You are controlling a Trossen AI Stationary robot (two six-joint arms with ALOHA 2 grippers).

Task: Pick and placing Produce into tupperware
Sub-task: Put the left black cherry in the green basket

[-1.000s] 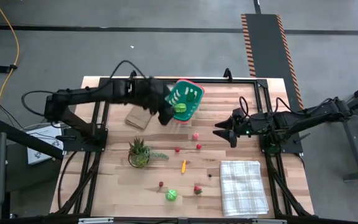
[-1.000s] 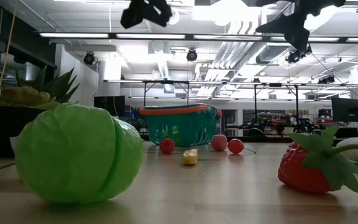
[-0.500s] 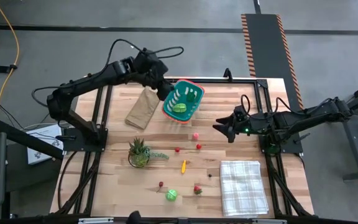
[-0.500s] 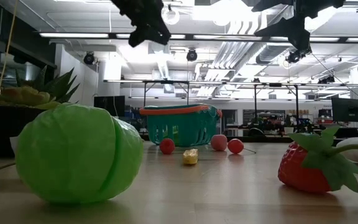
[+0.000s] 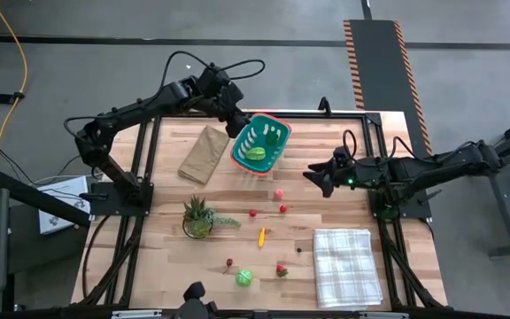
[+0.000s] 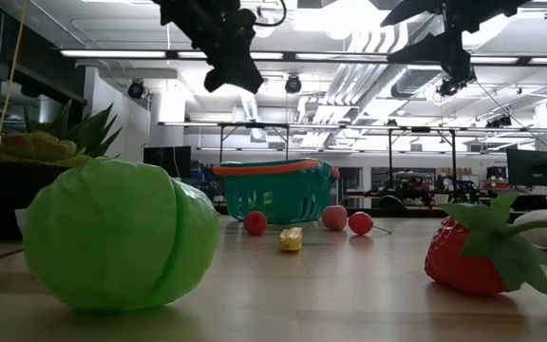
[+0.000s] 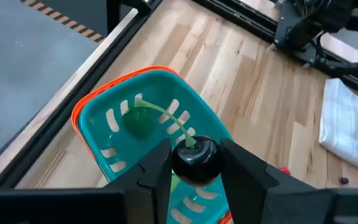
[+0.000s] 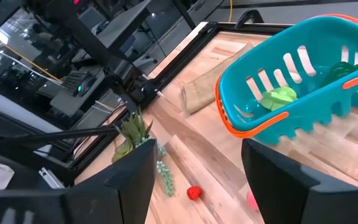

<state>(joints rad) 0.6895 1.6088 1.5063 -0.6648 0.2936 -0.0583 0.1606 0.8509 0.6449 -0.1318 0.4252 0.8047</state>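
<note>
The desk carries, at about 12 o'clock from its middle, the tupperware, a teal basket with an orange rim that already holds two green pieces. The left tool hangs above the basket's 10 o'clock corner, its jaws clamped on a dark cherry whose green stem arches over the basket floor (the fruit sits right between the fingers, clear of the rim). The right tool waits at 3 o'clock of the basket, well apart from it, jaws apart and holding nothing. Loose produce lies toward 6 o'clock: a green cabbage, a strawberry, a pink piece and a yellow-orange piece.
</note>
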